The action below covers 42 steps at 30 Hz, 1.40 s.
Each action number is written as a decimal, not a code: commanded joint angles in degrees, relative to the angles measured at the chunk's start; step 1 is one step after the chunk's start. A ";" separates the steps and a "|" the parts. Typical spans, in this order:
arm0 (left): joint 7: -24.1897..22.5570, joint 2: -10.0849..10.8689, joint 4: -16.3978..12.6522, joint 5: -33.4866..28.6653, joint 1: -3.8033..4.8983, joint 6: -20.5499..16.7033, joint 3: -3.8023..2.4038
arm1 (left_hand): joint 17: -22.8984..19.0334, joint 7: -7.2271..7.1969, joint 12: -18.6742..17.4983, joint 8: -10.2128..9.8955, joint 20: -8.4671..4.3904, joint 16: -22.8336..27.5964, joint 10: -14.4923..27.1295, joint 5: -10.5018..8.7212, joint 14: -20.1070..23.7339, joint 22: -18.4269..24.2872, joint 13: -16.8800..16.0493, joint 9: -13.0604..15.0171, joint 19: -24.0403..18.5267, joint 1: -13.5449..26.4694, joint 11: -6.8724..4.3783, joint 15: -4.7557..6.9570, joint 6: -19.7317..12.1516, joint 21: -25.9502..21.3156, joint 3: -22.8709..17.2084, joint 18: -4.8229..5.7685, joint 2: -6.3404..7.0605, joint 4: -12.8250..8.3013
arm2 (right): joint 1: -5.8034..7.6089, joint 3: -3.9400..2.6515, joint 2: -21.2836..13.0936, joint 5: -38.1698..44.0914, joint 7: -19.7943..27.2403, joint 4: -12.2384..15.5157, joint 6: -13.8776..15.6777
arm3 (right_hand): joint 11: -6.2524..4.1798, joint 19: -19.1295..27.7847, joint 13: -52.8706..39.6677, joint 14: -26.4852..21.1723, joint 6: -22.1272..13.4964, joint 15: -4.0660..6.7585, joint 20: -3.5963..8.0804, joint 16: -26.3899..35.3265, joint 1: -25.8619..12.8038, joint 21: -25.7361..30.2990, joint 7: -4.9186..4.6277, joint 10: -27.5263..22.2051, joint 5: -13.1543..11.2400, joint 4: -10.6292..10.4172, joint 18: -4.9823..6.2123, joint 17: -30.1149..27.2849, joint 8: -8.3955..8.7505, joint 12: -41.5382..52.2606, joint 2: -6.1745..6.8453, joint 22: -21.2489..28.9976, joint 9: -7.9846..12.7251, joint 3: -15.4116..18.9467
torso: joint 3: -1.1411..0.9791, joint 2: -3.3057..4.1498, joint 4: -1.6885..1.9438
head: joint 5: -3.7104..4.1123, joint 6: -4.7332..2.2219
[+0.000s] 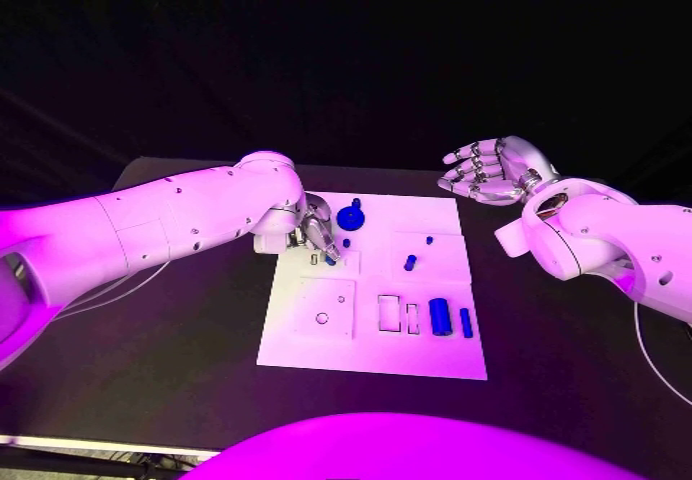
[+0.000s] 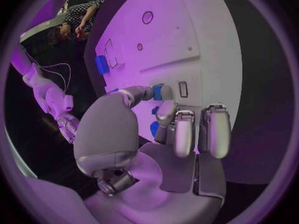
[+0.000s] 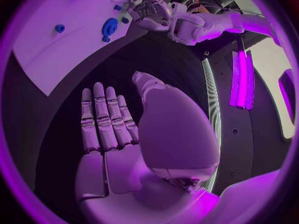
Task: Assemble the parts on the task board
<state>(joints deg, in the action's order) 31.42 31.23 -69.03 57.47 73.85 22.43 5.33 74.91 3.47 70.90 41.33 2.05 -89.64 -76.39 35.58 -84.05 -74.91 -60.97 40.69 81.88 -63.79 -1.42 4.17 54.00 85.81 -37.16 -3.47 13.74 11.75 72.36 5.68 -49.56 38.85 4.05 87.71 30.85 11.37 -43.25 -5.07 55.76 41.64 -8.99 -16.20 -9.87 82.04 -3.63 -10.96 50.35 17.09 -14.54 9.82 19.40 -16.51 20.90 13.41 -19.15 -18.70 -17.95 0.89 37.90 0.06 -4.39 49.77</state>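
Silver fingers of the left hand (image 1: 313,228) were pinched on a small blue part (image 2: 158,92), right down over the task board's (image 1: 433,350) upper-left corner. Just beside that hand sat the round blue piece (image 1: 351,217), and a short blue peg (image 1: 410,263) lay a bit further out toward the board's middle. Two long blue cylinders (image 1: 440,317) stood close together, down by the near edge. The right hand (image 1: 493,170) hovered open off the board over the tabletop (image 1: 173,340), so the left was clearly nearer and I'd guess it seats the part.
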 commanded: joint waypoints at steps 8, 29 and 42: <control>-0.31 -0.61 -0.14 -0.92 -0.64 -0.25 0.46 | 15.09 -1.10 0.96 -0.28 -0.10 -0.36 -1.44 -1.65 -5.95 -3.36 -1.27 0.54 -0.03 1.44 -0.30 0.44 0.39 0.00 -8.69 0.82 -2.89 -11.24 | -0.03 0.00 0.09 -0.97 1.52 0.03 0.34 | 0.50 0.66 0.40 0.02 -0.20 -0.49 -0.15 0.61 0.09 0.13 -4.55 -0.17 0.30 0.17 0.58 -0.42 0.45 -0.44 -0.63 0.56 0.25 0.55 | 0.09 0.05 0.09 | 0.13 -0.01; -0.56 -0.42 -0.13 -0.26 -0.67 -1.75 0.51 | 15.09 -2.01 1.29 -1.23 -0.54 -0.36 -2.01 -5.37 -5.95 -3.21 -2.51 0.78 0.04 3.38 -0.90 0.90 1.14 -0.40 1.03 0.82 -3.79 -8.07 | -0.04 0.05 0.21 -1.11 1.42 -0.17 -0.03 | 0.71 1.53 1.05 -0.21 -0.34 -0.71 -0.27 1.24 0.06 0.13 -4.77 -0.40 0.33 0.31 0.47 -1.25 0.69 -0.69 -0.78 1.65 0.63 1.08 | 0.08 0.01 0.04 | 0.18 -0.10; -0.74 1.85 -1.92 1.35 -0.77 -3.09 0.07 | 15.09 -2.05 1.41 -3.07 -0.62 -0.36 -2.07 -20.84 -5.95 -3.18 -3.47 0.08 0.14 4.72 -0.89 0.91 2.95 -0.70 11.68 0.81 -1.69 0.93 | -0.10 0.07 0.16 -1.25 1.34 -0.34 -0.09 | 0.91 4.15 1.38 -1.10 -0.25 -1.07 -0.39 2.33 0.00 0.19 -4.91 -0.63 0.37 0.34 0.26 -2.53 0.80 -0.90 -1.06 3.57 1.08 2.13 | 0.05 -0.05 0.09 | 0.17 -0.52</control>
<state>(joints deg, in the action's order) 31.07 32.99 -70.66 57.86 73.23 19.78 5.39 74.91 1.22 72.09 38.46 1.71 -89.79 -78.25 15.14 -83.85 -74.90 -64.38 40.82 81.98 -58.92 -2.26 4.82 56.85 85.32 -25.57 -3.48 11.59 12.28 72.30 5.76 -49.42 37.64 4.66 87.39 31.10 11.99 -39.36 -3.74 54.94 41.64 -9.82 -16.60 -7.90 81.96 -3.64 -10.96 49.73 17.09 -14.30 9.78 16.95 -16.06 20.26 12.88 -15.69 -17.66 -16.13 0.99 37.91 0.12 -4.20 49.32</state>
